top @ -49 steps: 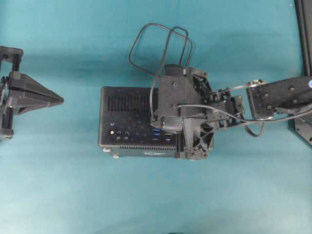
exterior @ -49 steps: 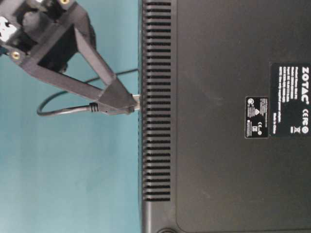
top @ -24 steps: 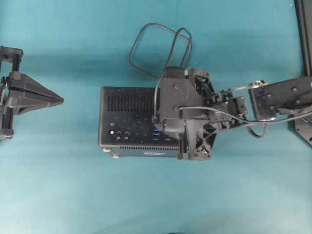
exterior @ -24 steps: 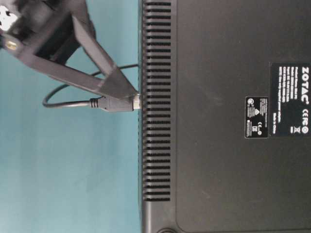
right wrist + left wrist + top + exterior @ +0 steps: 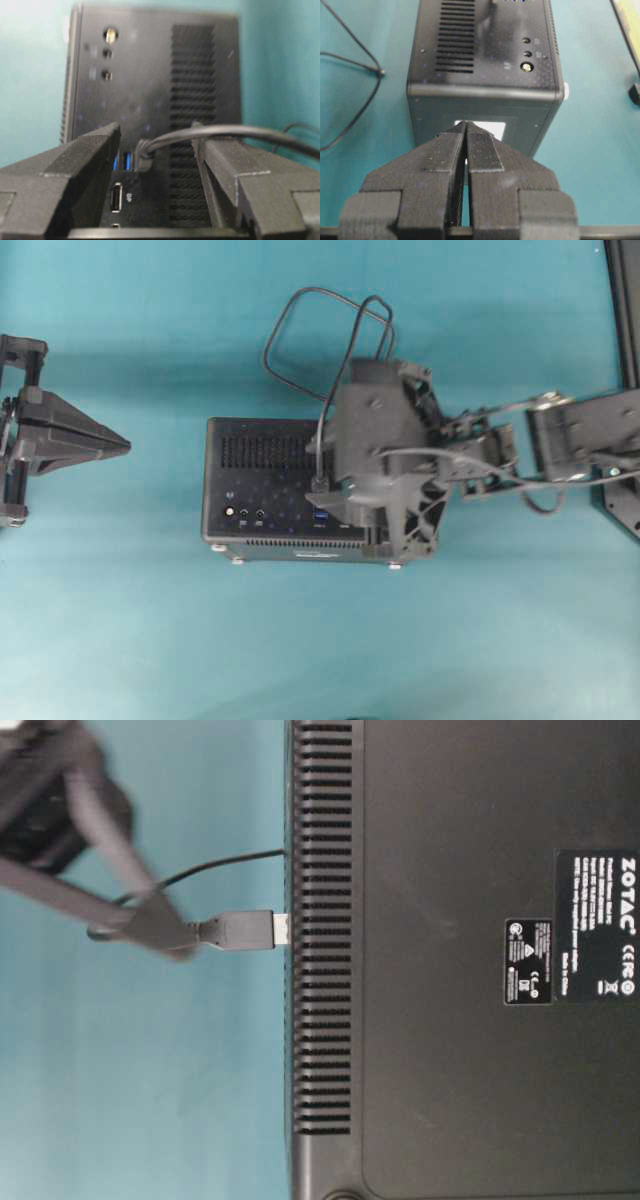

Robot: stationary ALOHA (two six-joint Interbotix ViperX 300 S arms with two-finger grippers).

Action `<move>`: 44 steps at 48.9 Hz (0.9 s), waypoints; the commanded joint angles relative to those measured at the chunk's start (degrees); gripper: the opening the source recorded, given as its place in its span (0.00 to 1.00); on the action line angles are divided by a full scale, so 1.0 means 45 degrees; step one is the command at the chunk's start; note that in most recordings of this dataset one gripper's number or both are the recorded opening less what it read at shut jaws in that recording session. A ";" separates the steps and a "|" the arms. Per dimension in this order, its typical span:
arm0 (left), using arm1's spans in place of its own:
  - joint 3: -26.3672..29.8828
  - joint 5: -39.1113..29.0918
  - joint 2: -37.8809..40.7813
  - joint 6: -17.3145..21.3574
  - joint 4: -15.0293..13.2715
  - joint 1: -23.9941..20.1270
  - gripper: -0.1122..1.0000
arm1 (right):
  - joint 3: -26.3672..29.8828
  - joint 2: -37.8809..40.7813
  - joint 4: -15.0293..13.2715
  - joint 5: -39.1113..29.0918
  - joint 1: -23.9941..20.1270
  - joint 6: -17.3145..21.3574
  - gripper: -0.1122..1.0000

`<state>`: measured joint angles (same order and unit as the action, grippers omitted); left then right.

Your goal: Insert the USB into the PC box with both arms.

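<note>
Since the earlier frame the right gripper [image 5: 155, 165] has spread wide and let go of the USB [image 5: 243, 930], drawing back toward the left of the table-level view. The plug stands seated in the PC box [image 5: 262, 490] at center frame, its long axis square to the port face. The left gripper [image 5: 466, 145], pinched closed, idles well apart at far left.

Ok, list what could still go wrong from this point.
1. The cable arches between the fingers of the open right gripper; pulling away could snag it and tug the plug loose.
2. In the table-level view a sliver of metal shows between the plug and the PC box, so it may not be fully seated.
3. The left gripper is shut, clear of the box, so nothing braces the box.
</note>
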<state>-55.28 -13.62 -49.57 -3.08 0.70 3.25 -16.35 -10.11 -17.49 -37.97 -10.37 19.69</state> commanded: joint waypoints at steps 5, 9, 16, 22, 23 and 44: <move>0.0176 0.0117 0.0039 -0.0020 0.0020 -0.0039 0.10 | 0.0156 -0.0527 -0.0039 0.0137 0.0039 0.0156 0.67; 0.0156 0.0117 0.0039 -0.0020 0.0020 -0.0020 0.10 | 0.0039 -0.0508 -0.0039 0.0410 0.0039 0.0156 0.62; 0.0176 0.0117 0.0039 -0.0020 0.0020 -0.0020 0.10 | -0.0215 -0.0527 -0.0039 0.1113 0.0039 0.0156 0.50; 0.0176 0.0117 0.0039 -0.0020 0.0020 -0.0020 0.10 | -0.0586 -0.0605 -0.0039 0.1523 0.0078 0.0176 0.39; 0.0176 0.0117 0.0039 -0.0020 0.0020 -0.0020 0.10 | -0.0625 -0.0605 -0.0039 0.1562 0.0078 0.0176 0.38; 0.0176 0.0117 0.0039 -0.0020 0.0020 -0.0039 0.10 | -0.1016 -0.0664 0.0000 0.1816 0.0117 0.0957 0.28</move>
<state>-55.37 -13.62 -49.57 -3.08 0.70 3.16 -21.18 -11.69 -17.49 -30.15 -9.93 22.76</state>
